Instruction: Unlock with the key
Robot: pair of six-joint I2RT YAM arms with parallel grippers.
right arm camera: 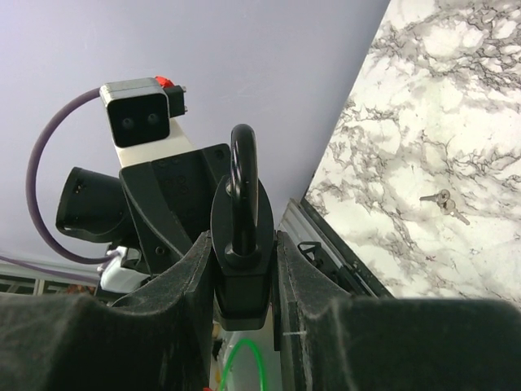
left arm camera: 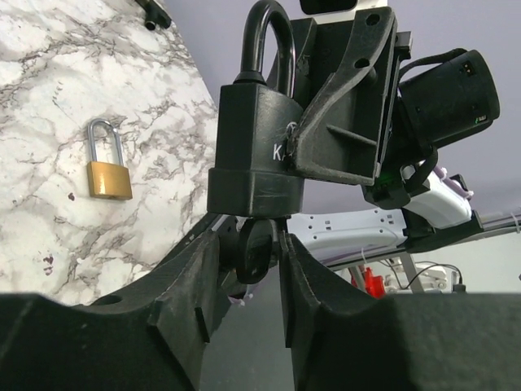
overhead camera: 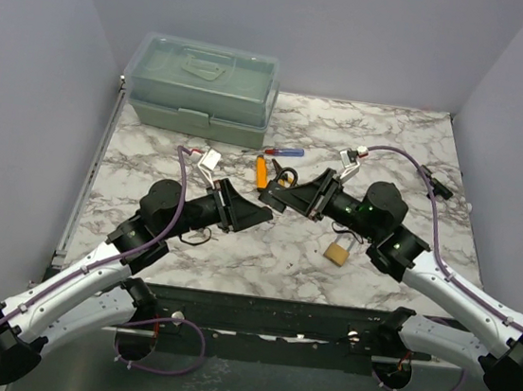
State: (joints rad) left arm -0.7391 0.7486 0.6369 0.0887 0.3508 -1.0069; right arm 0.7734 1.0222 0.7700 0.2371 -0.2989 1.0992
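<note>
We see both arms meeting above the middle of the table (overhead camera: 397, 141). The right claw (right arm camera: 242, 248) is clenched on the black lock (right arm camera: 241, 208), a finger pressed on each broad face, with the shackle pointing away from the left claw. We cannot tell whether the shackle is sprung. The left claw (left arm camera: 254, 259) faces it from the opposite side and stands part open around the key's round black head. The head sits right against the lock's bottom face. The blade is hidden, so we cannot say how deep it goes. Lock and key hang in the air above the marble.

A brass lock (overhead camera: 337, 251) lies flat just beside the right arm, on its near side. Spare keys (right arm camera: 444, 201) lie on the marble, well apart. An orange tool (overhead camera: 262, 171) and a screwdriver (overhead camera: 282, 151) lie just beyond the claws. A green box (overhead camera: 203, 88) stands shut at the far left corner. From the left wrist, the right claw's finger covers much of the lock's face and lettering.
</note>
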